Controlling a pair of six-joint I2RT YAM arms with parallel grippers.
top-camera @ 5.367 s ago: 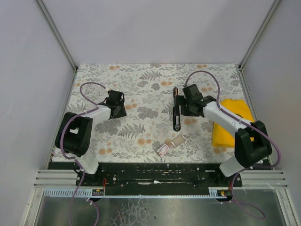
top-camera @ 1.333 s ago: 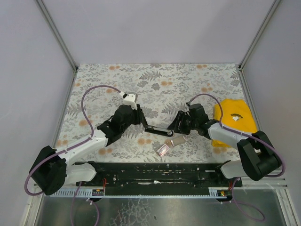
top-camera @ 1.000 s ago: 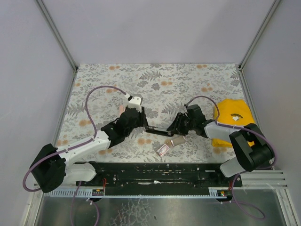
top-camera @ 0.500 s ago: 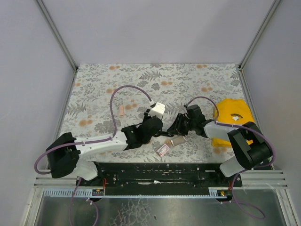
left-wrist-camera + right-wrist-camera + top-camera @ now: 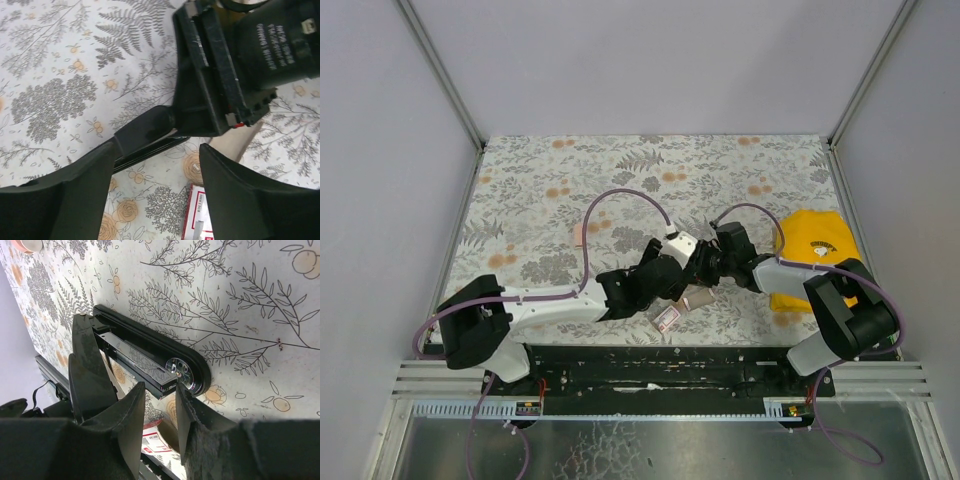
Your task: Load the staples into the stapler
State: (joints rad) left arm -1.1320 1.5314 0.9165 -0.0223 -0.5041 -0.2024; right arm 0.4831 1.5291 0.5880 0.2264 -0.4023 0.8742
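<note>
Now the stapler [image 5: 145, 352] lies on the floral tabletop [image 5: 570, 170], near its front middle, between the two arms. Its long black base rests flat, with the round anvil end toward the right arm and the narrower upper arm lying along it. The right tool [image 5: 159, 390] has its fingers drawn close together, with only a narrow gap between them. The front end of the upper arm sits in that gap, so it appears pinched there. The left tool [image 5: 157, 146] is spread wide and grips nothing. Its two fingers stand on either side of the glossy far end of the stapler, apart from it, well above the tabletop. Just in front of the stapler, toward the arm bases, lies a small red-and-white box [image 5: 667, 317]. Beside it is a flat tan piece of card [image 5: 698, 298], partly hidden by the right tool in the top view. A yellow cloth [image 5: 815, 255] lies at the right side, partly covered by the right arm.
</note>
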